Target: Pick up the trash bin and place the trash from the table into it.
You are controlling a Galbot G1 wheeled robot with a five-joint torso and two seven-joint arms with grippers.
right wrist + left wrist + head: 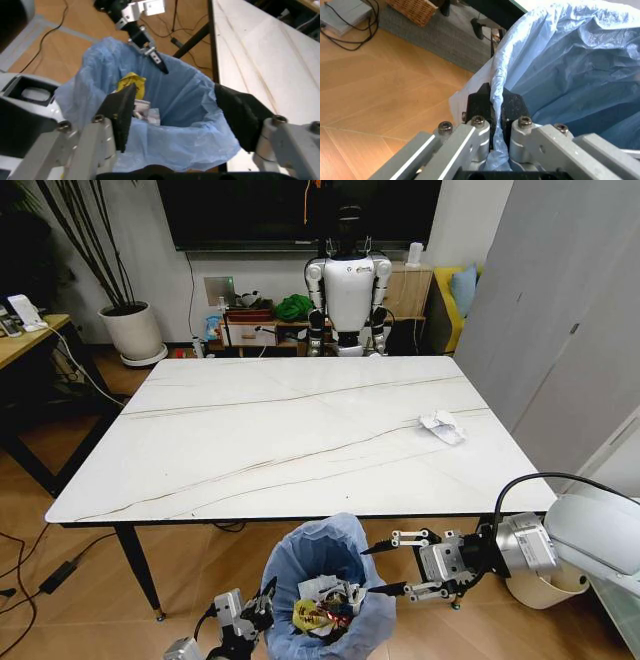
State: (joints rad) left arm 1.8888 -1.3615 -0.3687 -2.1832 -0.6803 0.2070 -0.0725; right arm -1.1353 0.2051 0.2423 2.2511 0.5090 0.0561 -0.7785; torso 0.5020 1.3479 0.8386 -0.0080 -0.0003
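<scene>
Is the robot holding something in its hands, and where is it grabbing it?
The left hand pinches the trash bin by the rim of its blue bag. The right hand is open, holding nothing.

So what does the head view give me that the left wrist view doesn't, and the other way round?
Only the head view: the marble table with one crumpled white paper scrap left on it, the open right gripper beside the bin, and the litter in the bin, including a yellow wrapper.

Only the left wrist view: the fingers pinching the bag's rim between them, plus a wicker basket on the grey rug.

Both: the blue-bagged trash bin held by the left gripper over the wooden floor.
</scene>
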